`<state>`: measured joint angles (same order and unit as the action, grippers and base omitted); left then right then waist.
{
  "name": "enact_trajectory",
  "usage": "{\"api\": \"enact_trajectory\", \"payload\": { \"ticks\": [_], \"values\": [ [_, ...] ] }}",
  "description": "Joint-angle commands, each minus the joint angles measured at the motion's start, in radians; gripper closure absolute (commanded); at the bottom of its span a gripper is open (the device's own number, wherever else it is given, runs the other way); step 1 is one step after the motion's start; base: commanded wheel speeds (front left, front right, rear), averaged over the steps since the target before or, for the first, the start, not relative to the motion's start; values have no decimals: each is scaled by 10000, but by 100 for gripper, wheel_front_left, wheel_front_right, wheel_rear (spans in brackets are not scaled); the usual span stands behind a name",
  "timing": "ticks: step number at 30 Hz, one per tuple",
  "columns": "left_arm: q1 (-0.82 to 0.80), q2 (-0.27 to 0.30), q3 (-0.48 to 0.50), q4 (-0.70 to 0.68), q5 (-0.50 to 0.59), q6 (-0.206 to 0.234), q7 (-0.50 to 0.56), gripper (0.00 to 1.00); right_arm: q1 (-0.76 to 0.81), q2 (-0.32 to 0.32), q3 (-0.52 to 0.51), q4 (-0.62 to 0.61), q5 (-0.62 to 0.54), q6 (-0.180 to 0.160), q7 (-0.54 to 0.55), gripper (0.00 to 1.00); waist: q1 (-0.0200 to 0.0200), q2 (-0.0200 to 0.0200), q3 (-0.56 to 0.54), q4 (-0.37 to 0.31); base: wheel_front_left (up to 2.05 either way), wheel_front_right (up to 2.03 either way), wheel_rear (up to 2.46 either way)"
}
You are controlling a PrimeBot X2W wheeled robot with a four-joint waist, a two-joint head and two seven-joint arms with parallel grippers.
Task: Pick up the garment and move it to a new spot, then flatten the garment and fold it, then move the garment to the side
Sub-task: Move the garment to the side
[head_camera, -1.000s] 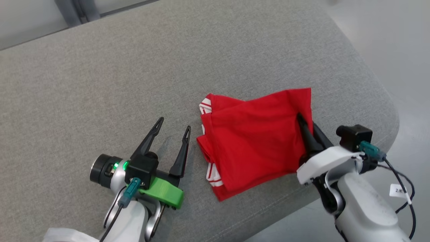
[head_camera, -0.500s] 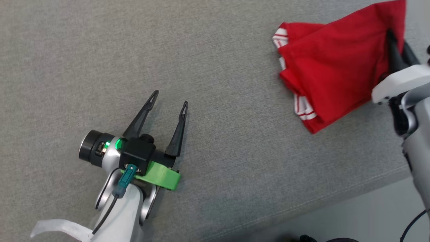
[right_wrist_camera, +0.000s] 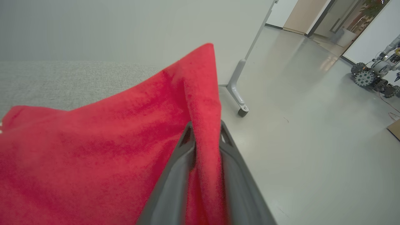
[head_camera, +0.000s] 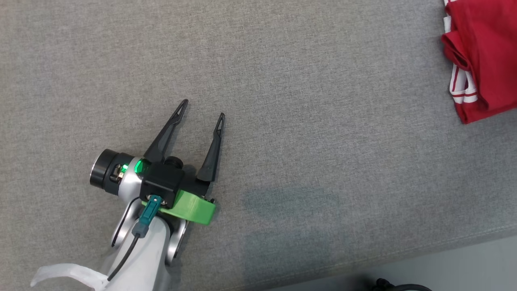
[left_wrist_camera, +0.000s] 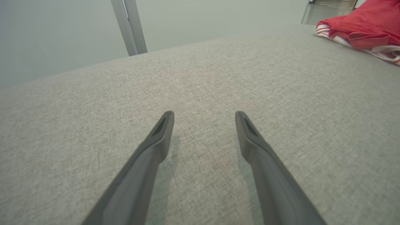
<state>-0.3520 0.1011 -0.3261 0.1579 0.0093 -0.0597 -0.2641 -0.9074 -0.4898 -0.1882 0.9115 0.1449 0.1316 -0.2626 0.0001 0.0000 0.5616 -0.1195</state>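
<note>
**A:** Where is the red garment point(head_camera: 482, 48)?

**B:** It is folded and lies on the grey fabric surface point(head_camera: 282, 81), well apart from the left fingers point(head_camera: 212, 147), ahead of them and off to their right. One edge stands up as a ridge between the right fingers point(right_wrist_camera: 182, 150), which are narrow and closed on it.

**A:** Why pinch it there?

**B:** My guess is that an edge grip lets the whole folded bundle be dragged aside with its layers together.

**A:** And the left fingers?

**B:** They are spread wide, holding nothing, low over bare fabric. They are probably parked out of the way.

**A:** Is anything in the way?

**B:** Nothing lies between the left fingers and the garment. Past the right fingertips the surface ends. Beyond it are the floor point(right_wrist_camera: 312, 156), a panel's castered foot point(right_wrist_camera: 239, 103) and, farther off, another wheeled robot point(right_wrist_camera: 372, 75). Released too near that edge, the bundle could slide off.
</note>
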Motion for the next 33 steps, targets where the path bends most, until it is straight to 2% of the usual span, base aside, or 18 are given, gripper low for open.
{"api": "enact_trajectory", "payload": {
  "ticks": [1,5,9,19,28,33],
  "values": [
    [-68,93,31,17,-71,98,4,0,-117,-36,-341,61,-342,-21,-24,0,-1,0,56,113,0,0,0],
    [-38,73,38,28,-140,159,5,0,-36,78,-1364,-342,-1268,-21,-24,0,-1,0,-19,168,0,0,0],
    [62,0,89,78,-246,265,4,0,386,690,-1700,-1142,-1792,-19,-24,0,-1,0,-309,247,0,0,0],
    [740,-181,653,401,-717,476,4,0,2371,2008,-38,-3257,-755,-21,-24,0,-1,0,-1644,507,0,0,0],
    [1471,-335,1297,741,-989,470,4,0,4097,2901,1285,-3864,-135,-21,-24,0,-1,0,-2834,897,0,0,0],
    [1809,-387,1559,971,-1061,453,4,0,4779,3125,1690,-4085,-100,-21,-24,0,-1,0,-3313,1056,0,0,0]
  ]
}}
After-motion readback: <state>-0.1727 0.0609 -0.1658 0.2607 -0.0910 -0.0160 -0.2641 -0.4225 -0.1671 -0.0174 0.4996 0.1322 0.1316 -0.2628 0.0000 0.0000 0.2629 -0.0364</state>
